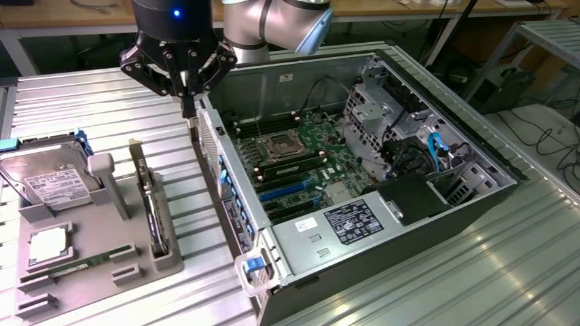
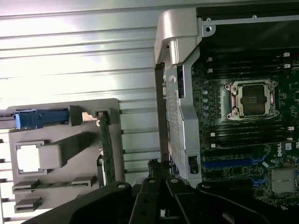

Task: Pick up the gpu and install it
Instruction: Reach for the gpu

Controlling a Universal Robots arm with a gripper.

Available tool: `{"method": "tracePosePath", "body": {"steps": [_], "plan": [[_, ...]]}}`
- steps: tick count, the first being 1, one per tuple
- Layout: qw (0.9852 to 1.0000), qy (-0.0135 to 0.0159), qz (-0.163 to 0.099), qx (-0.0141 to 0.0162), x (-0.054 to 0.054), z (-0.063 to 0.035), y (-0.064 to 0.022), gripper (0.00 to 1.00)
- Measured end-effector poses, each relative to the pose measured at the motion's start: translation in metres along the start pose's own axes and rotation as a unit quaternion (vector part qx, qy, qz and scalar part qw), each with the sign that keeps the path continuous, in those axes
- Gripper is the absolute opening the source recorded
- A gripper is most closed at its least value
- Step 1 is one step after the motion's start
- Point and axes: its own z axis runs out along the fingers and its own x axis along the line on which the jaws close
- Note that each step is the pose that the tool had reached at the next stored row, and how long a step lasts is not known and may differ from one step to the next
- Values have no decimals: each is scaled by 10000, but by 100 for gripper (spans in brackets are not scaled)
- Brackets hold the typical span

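Clenched claw [image 1: 189, 110] hovers at the case [image 1: 299, 71] edge, gpu [image 1: 149, 204] upright in holder [image 1: 95, 268] apart.

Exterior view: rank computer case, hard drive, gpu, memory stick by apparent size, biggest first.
1. computer case
2. hard drive
3. gpu, looks about as long as the hard drive but is seen edge-on, so it looks much slimmer
4. memory stick
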Motion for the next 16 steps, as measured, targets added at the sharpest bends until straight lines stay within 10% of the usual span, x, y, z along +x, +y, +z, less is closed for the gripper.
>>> {"method": "tracePosePath", "body": {"steps": [16], "plan": [[10000,2,0,0,105,15,-9,11]]}}
